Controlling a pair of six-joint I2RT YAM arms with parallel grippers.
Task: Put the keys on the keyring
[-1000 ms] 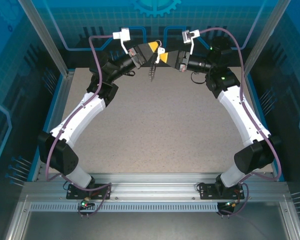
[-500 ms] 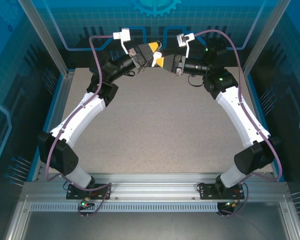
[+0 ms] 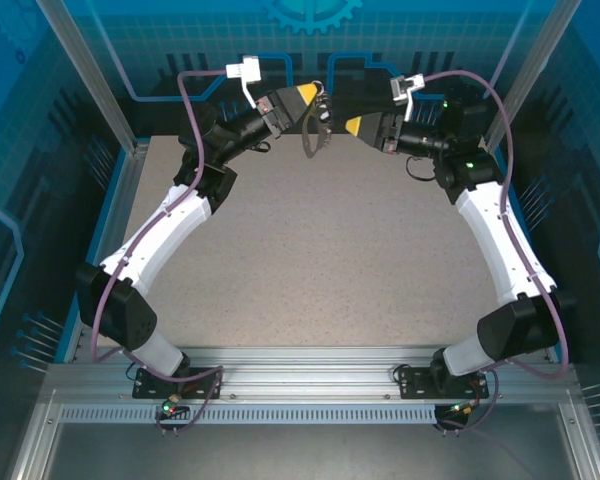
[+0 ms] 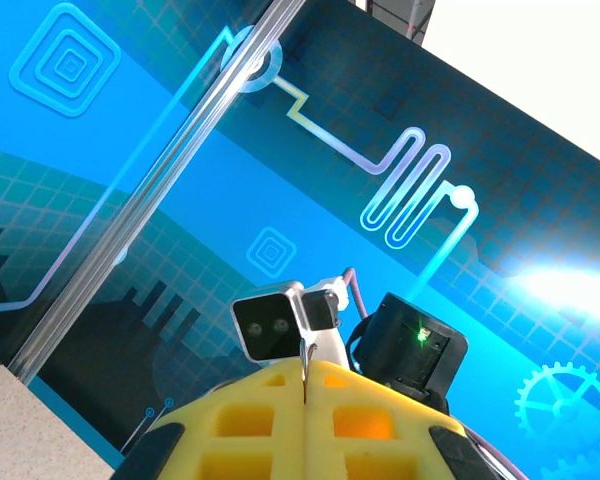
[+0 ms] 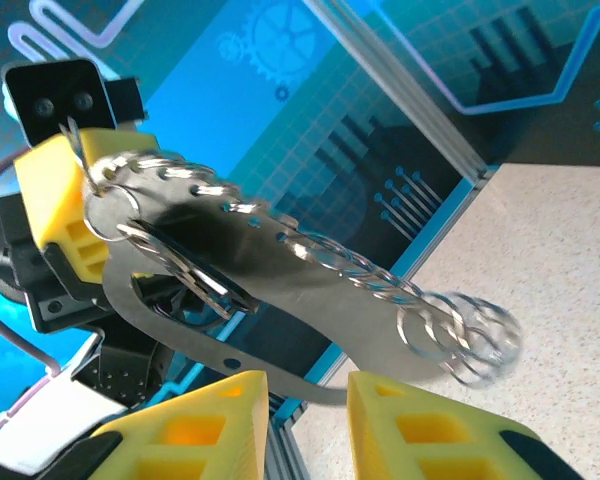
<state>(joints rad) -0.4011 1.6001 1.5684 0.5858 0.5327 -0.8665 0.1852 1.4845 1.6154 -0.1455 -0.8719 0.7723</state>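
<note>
The keyring [image 5: 250,268], a dark grey strap with a silvery chain [image 5: 315,255] along it, hangs in the air over the far edge of the table [image 3: 310,260]. The left gripper [image 4: 305,378] has its yellow fingers closed on the keyring's metal ring. The right gripper [image 5: 305,405] is just to its right, fingers parted and empty.

From above, the dangling keyring [image 3: 315,128] is too small to read; in the right wrist view its coiled end [image 5: 462,335] blurs.

Keyring [image 3: 313,128] hangs below L gripper [image 3: 316,92] tip, over table [image 3: 310,260] far edge, ctr. R gripper [image 3: 348,126] just right of keyring, apart. Arm bases [image 3: 165,378] at near edge.
</note>
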